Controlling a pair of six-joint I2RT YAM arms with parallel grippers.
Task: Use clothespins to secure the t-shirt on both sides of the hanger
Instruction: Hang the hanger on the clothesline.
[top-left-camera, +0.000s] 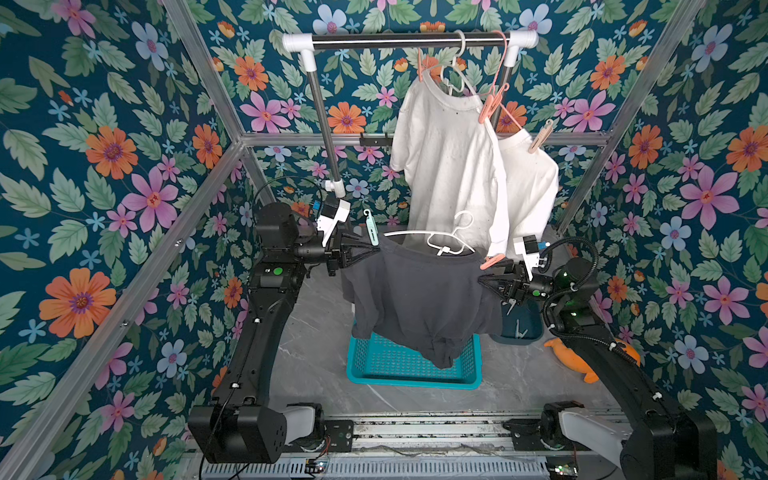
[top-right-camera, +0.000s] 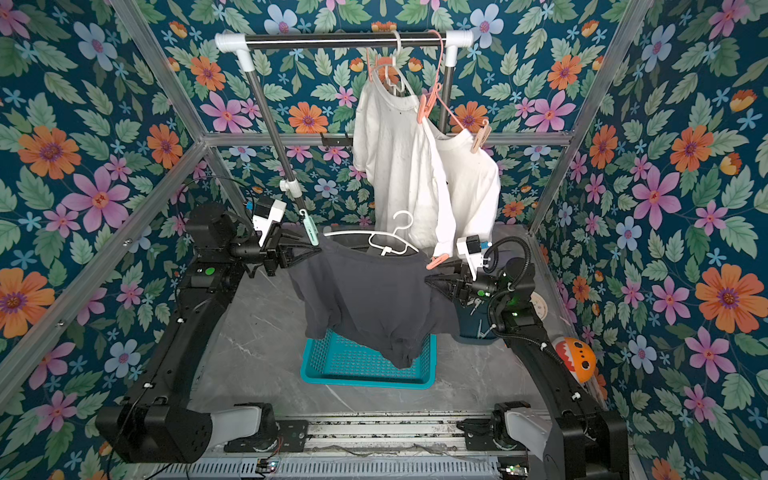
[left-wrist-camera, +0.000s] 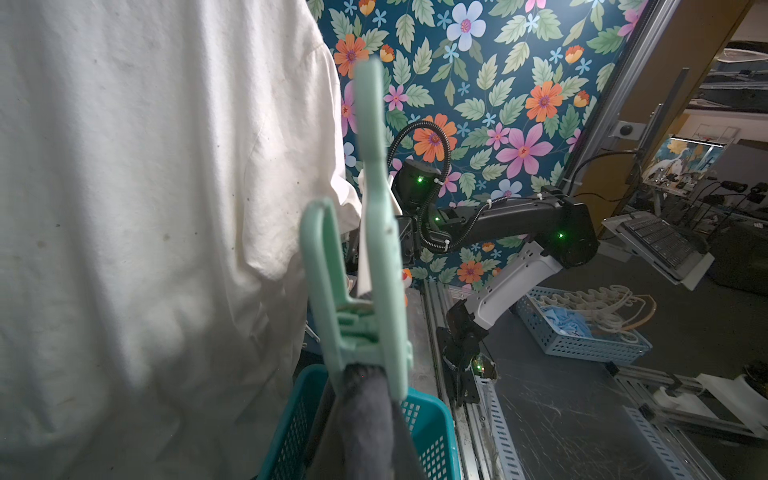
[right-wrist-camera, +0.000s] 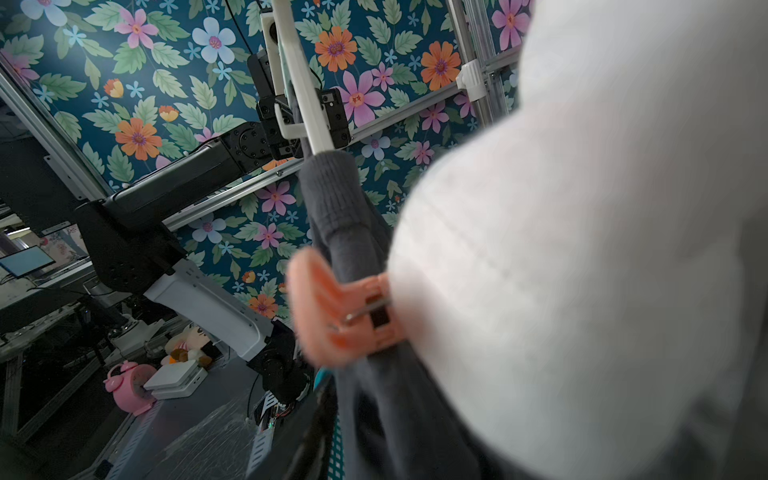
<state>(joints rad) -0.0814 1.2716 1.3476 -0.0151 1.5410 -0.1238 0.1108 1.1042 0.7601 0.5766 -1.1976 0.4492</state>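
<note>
Between the arms, the dark t-shirt (top-left-camera: 415, 299) hangs on its white hanger (top-left-camera: 446, 245), with the left end effector (top-left-camera: 374, 250) pinched shut on one shoulder beside a mint clothespin (top-left-camera: 371, 226). The salmon clothespin (top-left-camera: 492, 262) bites the other shoulder, its tail pointing back toward the right end effector (top-left-camera: 482, 282) just below. How wide that one stands I cannot tell.

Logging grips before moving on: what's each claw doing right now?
Left claw: closed on the dark t-shirt over the hanger end.
Right claw: at the shirt's other shoulder, by the pink clothespin; open or closed cannot be told.
</note>
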